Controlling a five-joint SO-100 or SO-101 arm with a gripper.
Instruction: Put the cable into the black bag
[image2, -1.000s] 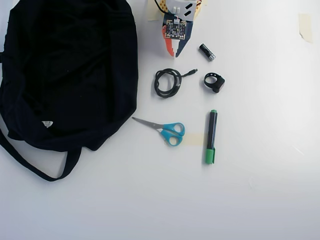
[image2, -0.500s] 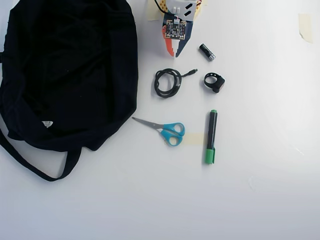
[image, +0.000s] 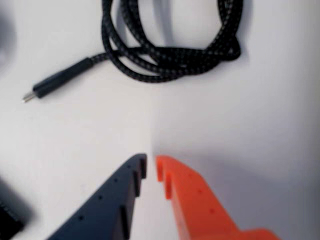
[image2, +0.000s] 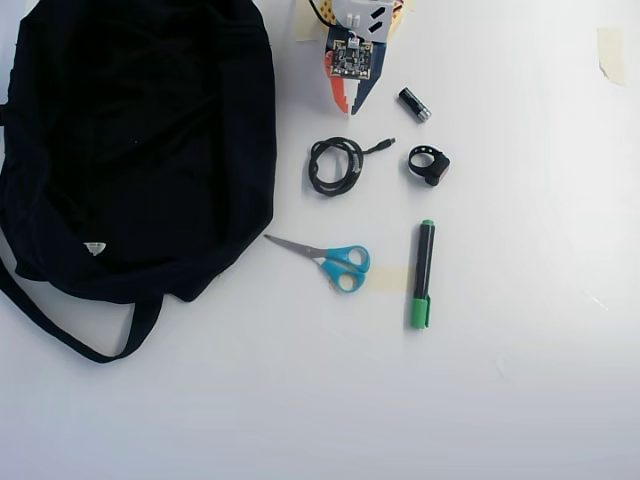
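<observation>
Pincer hovers nearly closed and empty near coiled cable, well apart from black bag.

Cable braided fabric; bag matt cloth; table smooth.

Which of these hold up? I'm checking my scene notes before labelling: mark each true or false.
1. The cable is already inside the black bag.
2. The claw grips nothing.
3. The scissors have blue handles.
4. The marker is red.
1. False: the cable lies coiled on the table, right of the black bag in the overhead view.
2. True: the claw is nearly closed and holds nothing.
3. True: the scissors have blue handles.
4. False: the marker is green and black.
</observation>
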